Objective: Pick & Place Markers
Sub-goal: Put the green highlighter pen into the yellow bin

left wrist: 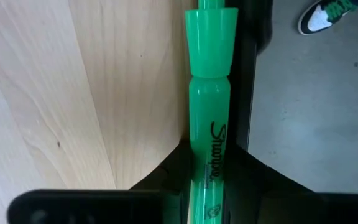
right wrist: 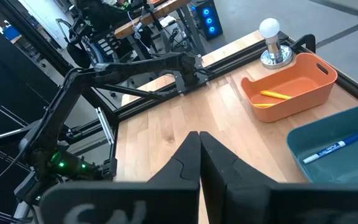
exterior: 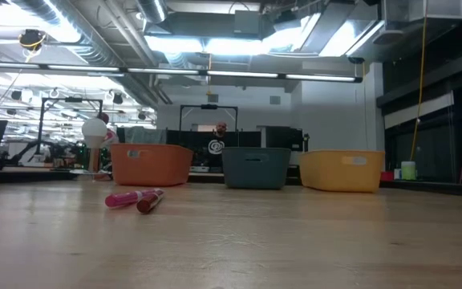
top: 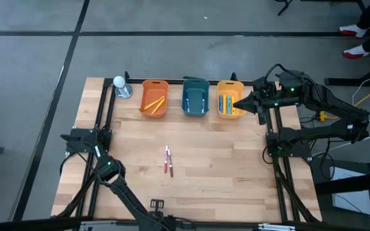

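Markers [top: 168,160]: two slim sticks, one red-pink and one brown, lying side by side mid-table.

Markers on the bench and in the bins

A red-pink marker and a brown one lie side by side mid-bench, flat; yellow markers [top: 153,102] rest in the orange bin [top: 142,106], a white-bodied blue marker [right wrist: 334,148] in the teal bin [top: 205,106], blue and teal ones [top: 226,102] in the yellow bin [top: 220,112].

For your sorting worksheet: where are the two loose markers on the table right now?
In the high view, the two loose markers lie side by side near the middle of the wooden table, below the gap between the orange bin and teal bin.
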